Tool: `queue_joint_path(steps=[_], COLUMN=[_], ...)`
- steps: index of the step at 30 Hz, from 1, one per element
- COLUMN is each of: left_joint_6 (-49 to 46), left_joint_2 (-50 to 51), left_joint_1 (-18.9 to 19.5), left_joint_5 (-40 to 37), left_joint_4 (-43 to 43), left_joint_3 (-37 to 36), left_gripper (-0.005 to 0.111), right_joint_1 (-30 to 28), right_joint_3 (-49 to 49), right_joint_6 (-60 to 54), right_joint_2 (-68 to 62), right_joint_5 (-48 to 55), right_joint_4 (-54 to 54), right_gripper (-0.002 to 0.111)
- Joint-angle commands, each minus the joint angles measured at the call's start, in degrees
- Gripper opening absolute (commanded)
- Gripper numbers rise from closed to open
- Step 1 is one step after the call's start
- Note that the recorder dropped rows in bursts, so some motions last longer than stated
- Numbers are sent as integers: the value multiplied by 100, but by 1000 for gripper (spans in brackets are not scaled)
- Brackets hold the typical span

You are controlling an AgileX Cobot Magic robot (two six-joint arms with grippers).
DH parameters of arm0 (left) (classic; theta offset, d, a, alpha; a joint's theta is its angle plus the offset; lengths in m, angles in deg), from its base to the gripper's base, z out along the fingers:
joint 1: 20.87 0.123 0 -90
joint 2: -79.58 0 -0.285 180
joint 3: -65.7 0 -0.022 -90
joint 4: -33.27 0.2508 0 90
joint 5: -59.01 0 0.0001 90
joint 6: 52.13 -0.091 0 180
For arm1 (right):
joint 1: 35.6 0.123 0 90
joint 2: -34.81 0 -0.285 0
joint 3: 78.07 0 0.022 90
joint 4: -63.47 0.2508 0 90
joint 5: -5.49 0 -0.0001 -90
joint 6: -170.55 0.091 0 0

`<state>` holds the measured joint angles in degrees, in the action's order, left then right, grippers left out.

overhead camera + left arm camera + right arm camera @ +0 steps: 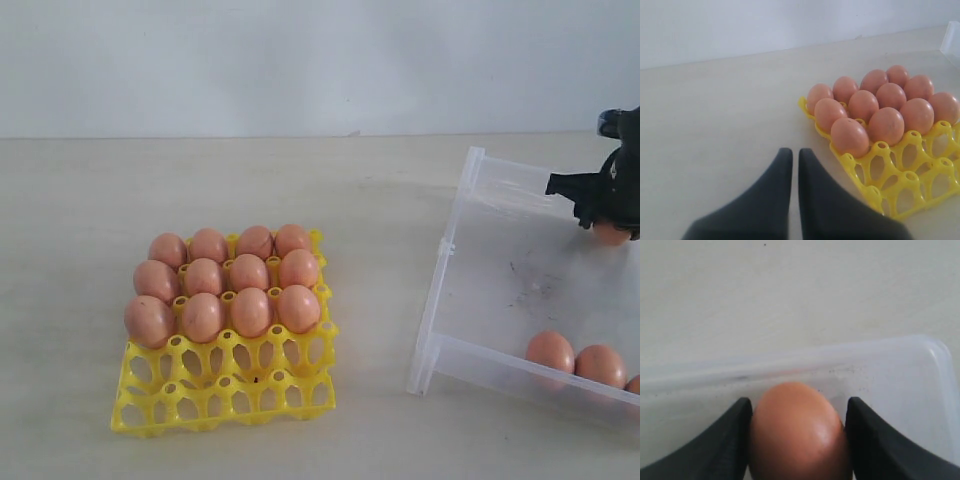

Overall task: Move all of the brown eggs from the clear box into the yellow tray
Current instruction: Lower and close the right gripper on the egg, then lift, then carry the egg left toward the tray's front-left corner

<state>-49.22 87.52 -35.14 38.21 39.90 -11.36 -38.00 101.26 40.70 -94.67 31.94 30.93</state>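
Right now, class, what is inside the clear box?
Two brown eggs by the near wall, a third cut off, one in the right gripper. The rest of the clear box is unseen.

The exterior view's right edge cuts off the clear box (442, 290) and most of the right hand (611, 226), which hides all but the underside of one brown egg (611, 236). Another brown egg (635, 384) shows only as a sliver at that edge. The left wrist view crops the yellow tray (900, 170).
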Motion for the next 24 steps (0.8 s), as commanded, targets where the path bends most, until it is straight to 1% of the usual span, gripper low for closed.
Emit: queue_joint_path(steps=[1, 2, 4, 5, 6, 7, 9, 11, 12, 13, 14, 16, 18, 21, 24], left_joint_6=[45, 45, 45, 45, 45, 45, 45, 45, 45, 45, 45, 45, 45, 45, 45], left_joint_2=[-15, -15, -15, -15, -15, -15, -15, -15, -15, -15, -15, -15, -15, -15, -15], left_joint_1=[-26, -26, -26, -26, -26, -26, -26, -26, -26, -26, -26, -26, -26, -26, -26], left_joint_5=[19, 19, 19, 19, 19, 19, 19, 19, 19, 19, 19, 19, 19, 19, 19], left_joint_4=[9, 9, 9, 9, 9, 9, 9, 9, 9, 9, 9, 9, 9, 9, 9], left_joint_3=[-15, -15, -15, -15, -15, -15, -15, -15, -15, -15, -15, -15, -15, -15, -15], left_gripper=[4, 4, 4, 4, 4, 4, 4, 4, 4, 4, 4, 4, 4, 4, 4], right_joint_1=[-52, -52, -52, -52, -52, -52, -42, -42, -54, -54, -41, -41, -41, -41, 37], right_joint_3=[13, 13, 13, 13, 13, 13, -2, -422, -834, -1064, -1479, -2117, -2497, -2970, -3329], right_joint_6=[269, 321, 338, 328, 315, 256, 68, 68, -50, -368, -1121, -2046, -2377, -2868, -3067], right_joint_2=[-37, -37, -37, -37, -37, -37, -14, 129, 235, 276, 348, 414, 455, 497, 592], right_joint_5=[-154, -167, -217, -247, -288, -430, -738, -1965, -3535, -4387, -5803, -7635, -8389, -9621, -9642], right_joint_4=[-442, -518, -617, -685, -685, -685, -535, -561, -579, -565, -472, -88, 348, 506, 547], right_gripper=[47, 47, 38, 16, 2, 0, 0, 0, 0, 0, 0, 0, 0, 0, 0])
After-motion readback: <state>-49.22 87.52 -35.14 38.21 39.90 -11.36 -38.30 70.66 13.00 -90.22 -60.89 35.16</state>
